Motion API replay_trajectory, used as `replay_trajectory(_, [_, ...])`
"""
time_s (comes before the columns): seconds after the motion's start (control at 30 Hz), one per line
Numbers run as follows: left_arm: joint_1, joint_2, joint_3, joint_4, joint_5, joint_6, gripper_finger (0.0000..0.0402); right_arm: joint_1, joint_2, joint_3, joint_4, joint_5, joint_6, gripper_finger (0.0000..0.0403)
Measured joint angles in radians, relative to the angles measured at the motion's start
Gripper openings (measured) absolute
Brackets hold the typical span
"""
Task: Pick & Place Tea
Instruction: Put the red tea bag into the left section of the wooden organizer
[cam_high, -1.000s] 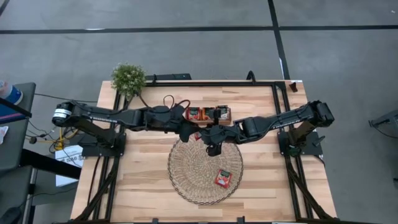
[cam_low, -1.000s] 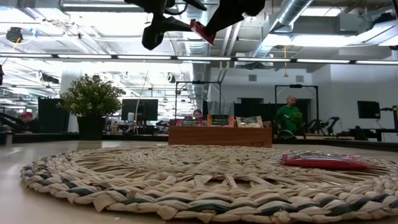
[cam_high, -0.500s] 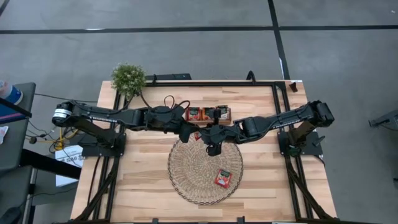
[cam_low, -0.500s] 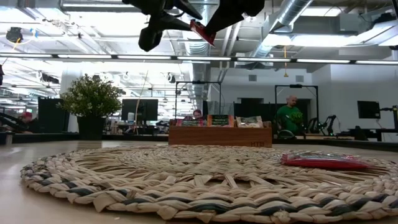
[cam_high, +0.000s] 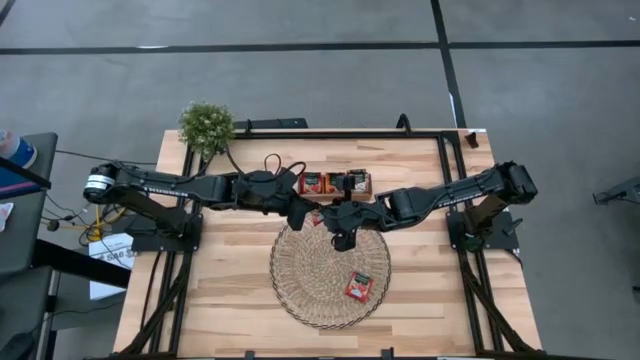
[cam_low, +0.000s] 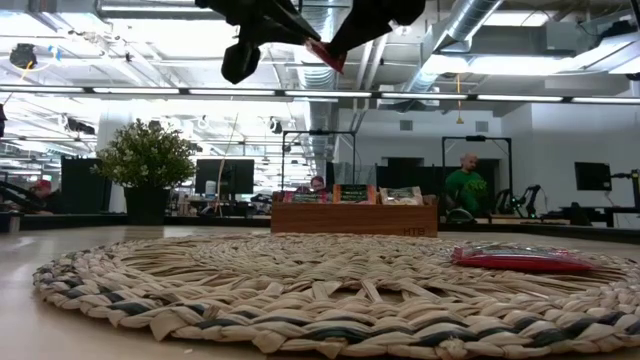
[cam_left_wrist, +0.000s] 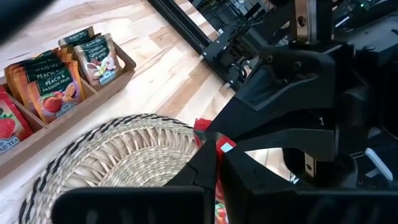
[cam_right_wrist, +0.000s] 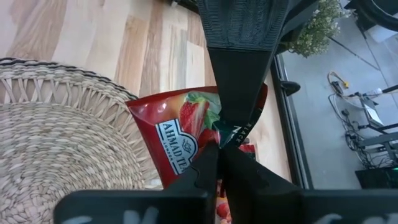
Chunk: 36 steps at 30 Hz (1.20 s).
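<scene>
A red tea sachet hangs in the air over the far edge of the round woven mat. My left gripper comes at it from the table's left and my right gripper from the right. Both are shut on it. In the low view the sachet shows high up between the two grippers. A second red sachet lies flat on the mat's near right part. The wooden tray of upright sachets stands just beyond the mat. My left gripper pinches the red sachet's edge between its two fingers, coming from the table's left and slanting down. The sachet is lifted clear of the mat and tilted. My right gripper pinches the same sachet between its two fingers, at the printed face near the label. It comes from the table's right, slanting down. The left fingers meet the sachet from the opposite side, close to my own fingertips.
A small potted plant stands at the table's far left corner. The tray holds orange and pale sachets in its slots. Bare wood lies to the left and right of the mat.
My left gripper has shut its fingers on the red sachet, which my right gripper held throughout. Both arms have stayed in place, and the sachet has kept its height above the mat.
</scene>
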Motion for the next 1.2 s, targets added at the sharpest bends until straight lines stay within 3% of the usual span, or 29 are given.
replay_trajectory(0.33, [0.000,0.000,0.000,-0.097,-0.057,0.029,0.0000,0.000,-0.003,0.000,-0.061,0.000,0.002,0.0097])
replay_trajectory(0.6, [0.003,0.000,-0.002,-0.115,-0.228,0.254,0.0000,-0.022,-0.003,0.000,-0.402,-0.001,0.227,0.0163])
replay_trajectory(0.87, [0.083,0.001,-0.062,-0.089,-0.313,0.443,0.0000,-0.037,-0.005,-0.020,-0.574,-0.001,0.435,0.0161])
replay_trajectory(1.07, [0.177,0.055,-0.139,0.151,-0.235,0.563,0.0000,-0.005,-0.005,-0.021,-0.548,0.000,0.441,0.0140])
replay_trajectory(1.2, [0.240,0.130,-0.150,0.190,-0.173,0.578,0.0000,0.014,-0.005,-0.022,-0.545,-0.001,0.467,0.0124])
